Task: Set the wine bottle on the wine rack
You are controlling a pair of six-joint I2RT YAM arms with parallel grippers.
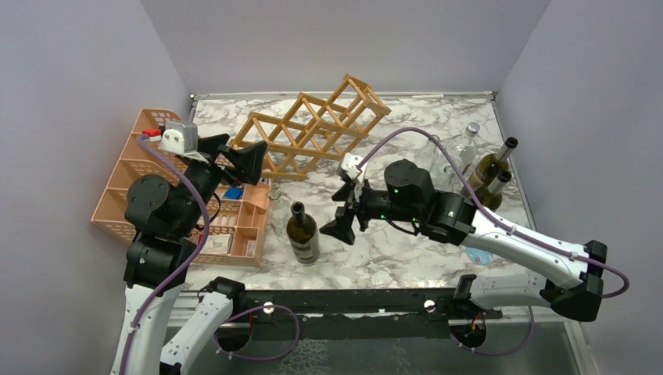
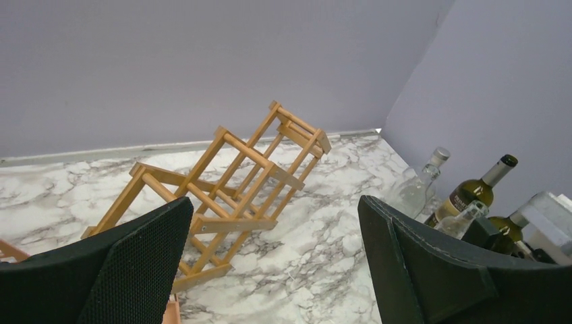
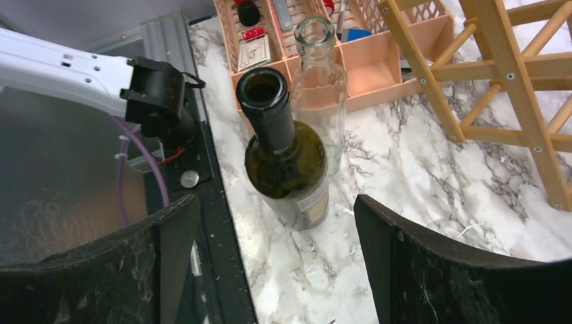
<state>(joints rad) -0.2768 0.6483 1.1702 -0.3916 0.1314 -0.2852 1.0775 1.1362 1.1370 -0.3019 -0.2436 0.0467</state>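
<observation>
1. The wine bottle [image 1: 302,232] is standing upright on the marble table [image 1: 406,250] near the front edge, its dark mouth open to the ceiling. It is sitting just to the right of the salmon-pink organizer [image 1: 148,195].
2. The right gripper [image 1: 345,212] is hovering just to the right of that bottle with its jaws spread wide and gripping nothing. In the right wrist view the bottle [image 3: 287,162] is showing ahead in the gap between the two fingers [image 3: 418,263], apart from both.
3. A clear glass bottle [image 3: 318,88] is standing right behind the wine bottle in that view, next to the organizer's corner.
4. The wine rack [image 1: 313,129] is sitting farther back on the table, running diagonally toward the back wall, well apart from the wine bottle, with its cells holding nothing.
5. The left gripper [image 1: 236,156] is hanging above the organizer's right side, jaws wide apart and holding nothing, facing the rack [image 2: 229,189].
6. More bottles [image 1: 489,168] are clustering at the table's right edge, two dark ones and some clear ones.
</observation>
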